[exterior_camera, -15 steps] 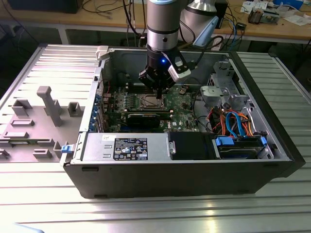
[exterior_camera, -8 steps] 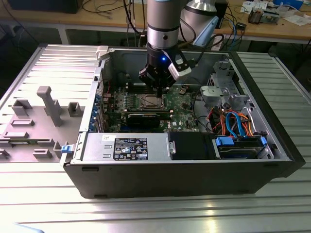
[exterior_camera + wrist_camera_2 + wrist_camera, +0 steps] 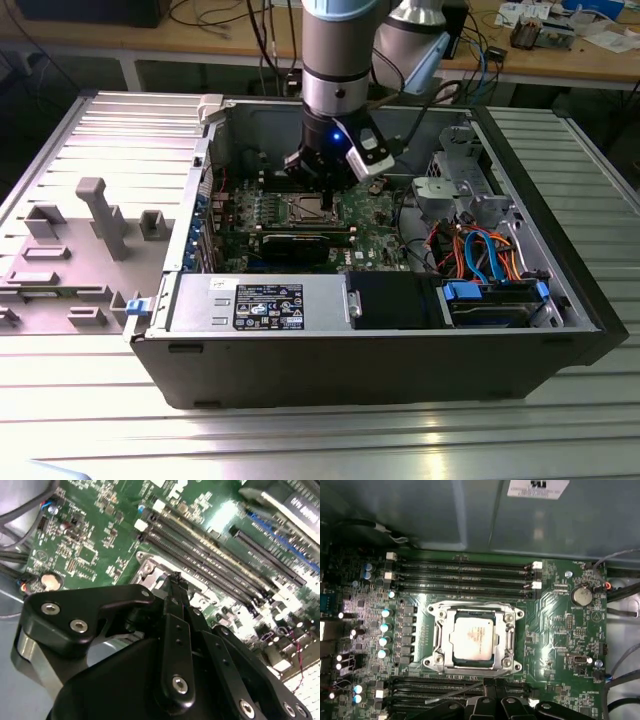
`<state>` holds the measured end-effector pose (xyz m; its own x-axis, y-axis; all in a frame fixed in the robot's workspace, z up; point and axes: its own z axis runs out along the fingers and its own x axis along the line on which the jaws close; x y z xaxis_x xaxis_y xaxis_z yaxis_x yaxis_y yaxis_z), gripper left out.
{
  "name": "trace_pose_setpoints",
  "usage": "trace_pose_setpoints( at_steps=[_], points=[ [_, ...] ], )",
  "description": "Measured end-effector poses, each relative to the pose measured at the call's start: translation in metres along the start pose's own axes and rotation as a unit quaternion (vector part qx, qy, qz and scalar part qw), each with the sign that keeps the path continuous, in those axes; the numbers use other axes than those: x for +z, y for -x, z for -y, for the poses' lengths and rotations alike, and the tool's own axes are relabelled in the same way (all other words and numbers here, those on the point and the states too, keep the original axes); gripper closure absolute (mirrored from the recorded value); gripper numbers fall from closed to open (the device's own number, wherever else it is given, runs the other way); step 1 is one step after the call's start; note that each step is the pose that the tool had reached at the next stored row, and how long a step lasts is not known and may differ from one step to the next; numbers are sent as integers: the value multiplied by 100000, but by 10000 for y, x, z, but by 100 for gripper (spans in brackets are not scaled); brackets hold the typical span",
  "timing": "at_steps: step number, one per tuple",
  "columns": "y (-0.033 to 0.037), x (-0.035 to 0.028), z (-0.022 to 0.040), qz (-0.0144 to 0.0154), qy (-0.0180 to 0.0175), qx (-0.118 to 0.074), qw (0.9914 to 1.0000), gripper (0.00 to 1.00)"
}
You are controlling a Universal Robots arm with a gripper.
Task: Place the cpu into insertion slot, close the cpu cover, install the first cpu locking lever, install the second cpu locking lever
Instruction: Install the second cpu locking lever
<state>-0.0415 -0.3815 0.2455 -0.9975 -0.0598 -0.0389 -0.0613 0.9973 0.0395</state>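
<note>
In the first wrist view the cpu (image 3: 474, 639) lies flat in the insertion slot (image 3: 473, 666) at the centre of the frame, its pale metal top showing through the window of the cpu cover (image 3: 439, 639), which appears folded down around it. A thin lever (image 3: 454, 692) runs aslant from the socket's lower edge toward the lower left — judged not yet latched, since it stands clear of the frame.

The gripper (image 3: 176, 580) hangs just above the socket's edge in the second wrist view, fingers (image 3: 178, 630) brought together to a narrow tip with nothing seen between them; that posture suits pressing or hooking a lever rather than carrying a part. In the exterior view the gripper (image 3: 312, 185) sits at upper centre, directly over the board.

The computer case (image 3: 370, 365) lies open on its side on a ribbed metal table (image 3: 320, 440). A grey fixture (image 3: 100, 215) stands at the left of that frame, and wooden benches (image 3: 590, 60) with cables cross the top.
</note>
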Motion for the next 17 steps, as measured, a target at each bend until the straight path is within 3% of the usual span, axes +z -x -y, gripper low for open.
trace_pose_setpoints(
  at_steps=[5, 17],
  points=[
    [-98, 47, 1, -140, 4, 1, 100000, 89],
    [-100, 51, 2, -154, 4, 0, 100000, 89]
  ],
)
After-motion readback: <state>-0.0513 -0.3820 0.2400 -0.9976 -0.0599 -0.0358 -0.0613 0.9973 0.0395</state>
